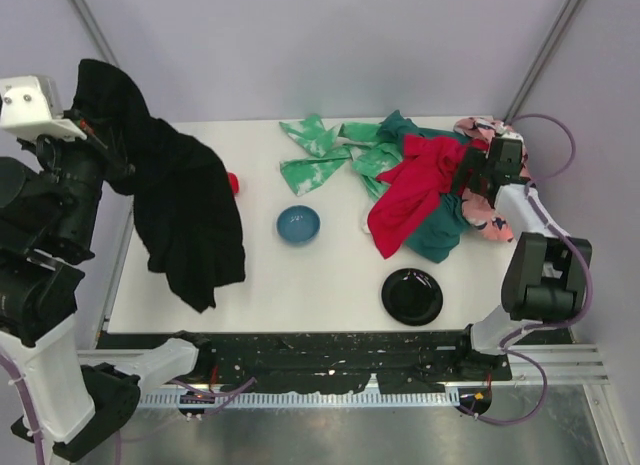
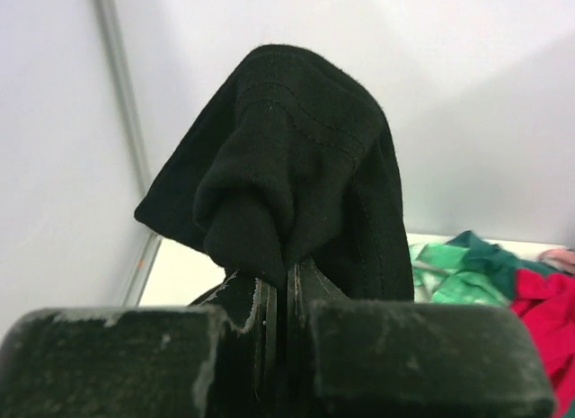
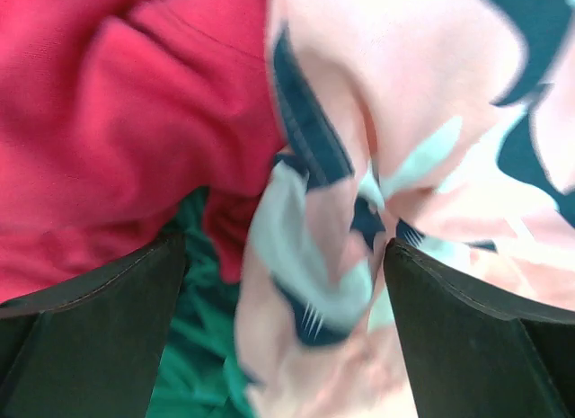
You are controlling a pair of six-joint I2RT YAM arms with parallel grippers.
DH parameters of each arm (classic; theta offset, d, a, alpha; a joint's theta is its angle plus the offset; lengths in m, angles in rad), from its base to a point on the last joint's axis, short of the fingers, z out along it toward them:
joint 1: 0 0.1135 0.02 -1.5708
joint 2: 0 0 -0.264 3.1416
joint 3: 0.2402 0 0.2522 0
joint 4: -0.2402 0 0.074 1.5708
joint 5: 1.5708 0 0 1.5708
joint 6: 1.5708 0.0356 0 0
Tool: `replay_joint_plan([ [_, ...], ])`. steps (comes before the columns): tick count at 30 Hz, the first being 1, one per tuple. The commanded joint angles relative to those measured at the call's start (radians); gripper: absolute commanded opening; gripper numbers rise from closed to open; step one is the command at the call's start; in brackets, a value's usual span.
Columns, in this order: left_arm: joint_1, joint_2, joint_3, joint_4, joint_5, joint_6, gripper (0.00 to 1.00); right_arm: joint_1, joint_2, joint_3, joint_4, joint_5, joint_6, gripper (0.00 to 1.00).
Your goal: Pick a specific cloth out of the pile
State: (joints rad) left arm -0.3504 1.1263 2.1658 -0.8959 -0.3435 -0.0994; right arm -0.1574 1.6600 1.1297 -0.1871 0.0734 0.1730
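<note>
Two grippers, two different states. Nearest the arm bases, a black dish [image 1: 412,296] sits flat on the white table [image 1: 330,275], right of the blue bowl [image 1: 298,225], nearer than it and well apart. The bowl is upright, roughly mid-table. The left gripper [image 2: 286,283] is raised up left of the bowl, out past the table's left edge, with its jaws clamped tight on the black cloth [image 1: 185,215]. The left wrist view shows the fabric bunched and pinched right at the closed tips. The cloth hangs from the gripper in one long drape left of the bowl, lower end over the table's left side; can't tell if it touches the surface. A small red object [image 1: 233,182] shows at the cloth's right edge, left of the bowl and slightly farther, partly hidden. The pile [image 1: 400,175] lies right of the bowl and farther back, on the opposite side from the black cloth. Its green-and-white mottled pieces [image 1: 315,155] are closest, just beyond the bowl. The red cloth [image 1: 415,190] lies over the dark teal cloth [image 1: 440,235] further right, and the pink patterned cloth [image 3: 404,103] is at the far right end. The right gripper [image 3: 286,243] is down on that end, jaws spread wide. Its wrist view is blurred: pink and red folds sit between the fingers, nothing pinched.
</note>
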Motion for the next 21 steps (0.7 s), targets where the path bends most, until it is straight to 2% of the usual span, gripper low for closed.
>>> replay_joint_plan([
  [1,0.002,-0.081,-0.220,0.050,-0.166,0.004,0.00,0.013,-0.241,0.035,-0.113,0.084,0.063,0.95],
  [5,0.001,-0.149,-0.450,0.095,-0.173,-0.028,0.00,0.013,-0.388,0.033,-0.208,0.065,0.066,0.95],
  [9,0.013,-0.151,-0.581,0.045,-0.281,-0.184,0.00,0.013,-0.540,-0.011,-0.275,0.036,0.059,0.95],
  [13,0.037,-0.192,-0.797,0.066,-0.342,-0.279,0.00,0.013,-0.707,-0.109,-0.272,-0.027,0.045,0.95],
  [21,0.064,-0.233,-1.069,-0.119,-0.339,-0.578,0.00,0.013,-0.940,-0.309,-0.273,-0.050,0.106,0.95],
])
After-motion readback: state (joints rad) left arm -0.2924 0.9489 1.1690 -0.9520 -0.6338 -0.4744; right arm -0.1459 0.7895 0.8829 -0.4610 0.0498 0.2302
